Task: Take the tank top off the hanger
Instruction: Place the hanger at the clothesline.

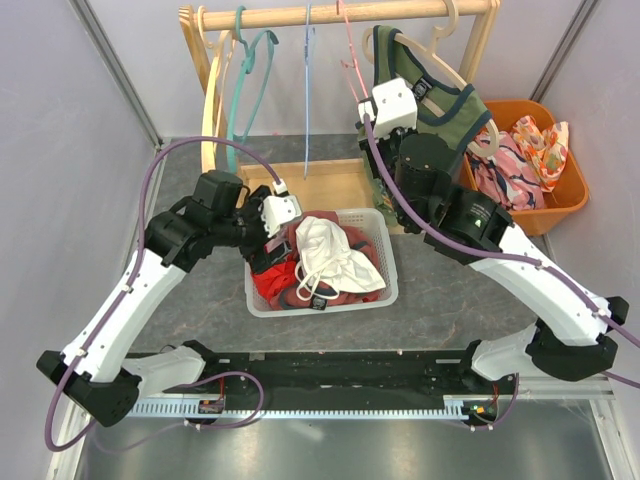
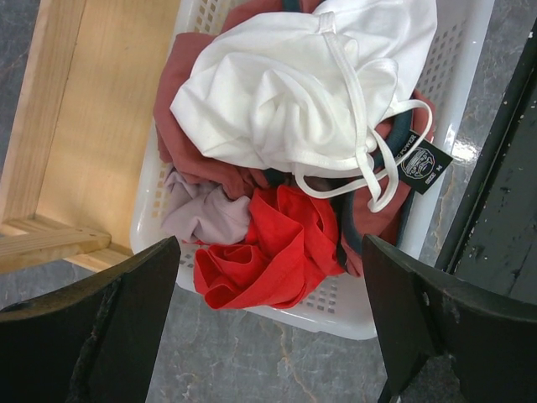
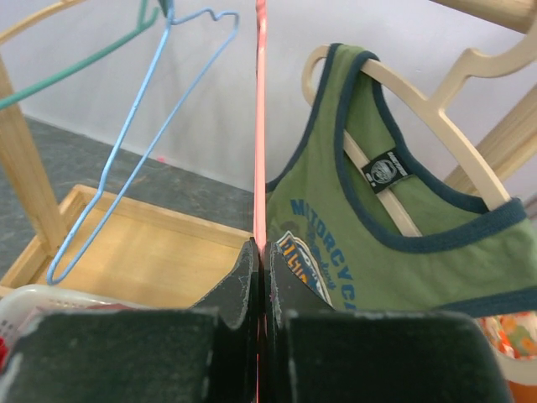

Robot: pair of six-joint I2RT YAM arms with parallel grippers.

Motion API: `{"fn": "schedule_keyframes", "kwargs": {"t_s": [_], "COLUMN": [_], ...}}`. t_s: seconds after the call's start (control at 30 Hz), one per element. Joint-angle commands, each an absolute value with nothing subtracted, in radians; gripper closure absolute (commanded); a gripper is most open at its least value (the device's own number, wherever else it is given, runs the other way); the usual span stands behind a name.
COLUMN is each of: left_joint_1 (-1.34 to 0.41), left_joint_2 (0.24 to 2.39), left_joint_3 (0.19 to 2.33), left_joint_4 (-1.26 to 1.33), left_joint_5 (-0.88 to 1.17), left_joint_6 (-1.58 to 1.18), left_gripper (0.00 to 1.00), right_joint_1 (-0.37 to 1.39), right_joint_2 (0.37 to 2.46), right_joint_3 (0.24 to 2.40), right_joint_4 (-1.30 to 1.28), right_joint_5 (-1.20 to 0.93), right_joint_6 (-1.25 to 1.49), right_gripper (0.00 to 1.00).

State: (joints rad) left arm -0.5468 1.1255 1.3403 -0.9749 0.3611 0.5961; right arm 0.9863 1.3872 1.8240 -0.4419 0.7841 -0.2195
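Just beside tank top (image 3: 352,231) edge, right hand (image 3: 260,256)

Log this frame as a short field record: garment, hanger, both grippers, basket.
tank top: green, navy trim, hanging on wooden hanger
left gripper: fingers open, above basket
right gripper: fingers shut beside tank top; pink hanger wire at their seam, grip unclear
basket: white, filled with white, red and mauve clothes
task: not yet done
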Motion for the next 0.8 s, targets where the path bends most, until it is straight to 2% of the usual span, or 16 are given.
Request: {"fn": "schedule_keyframes", "kwargs": {"t_s": [0.0,0.47,0.77], "left_joint_1": [-0.537,-0.523,-0.520], "left_joint_2": [1.091,1.078,1.075], "left_joint_3": [1.324,1.325,1.336], "left_joint_4": [-0.977,-0.976,-0.973], "left_joint_5": [0.336,0.342,0.337], "left_joint_6": [0.623,0.609,0.611], "left_gripper": [0.04,0.04,0.04], "right_joint_1": [0.992,0.989,0.907], "right_joint_2": [1.374,1.508,1.551], "right_joint_3": [1.882,1.930,1.942], "right_joint_4": [-0.360,-0.325,-0.325], "right_joint_5": [0.911,0.914,0.770], "right_joint_6": [-0.273,-0.308,-0.227], "right_gripper": [1.00,1.00,1.00]}}
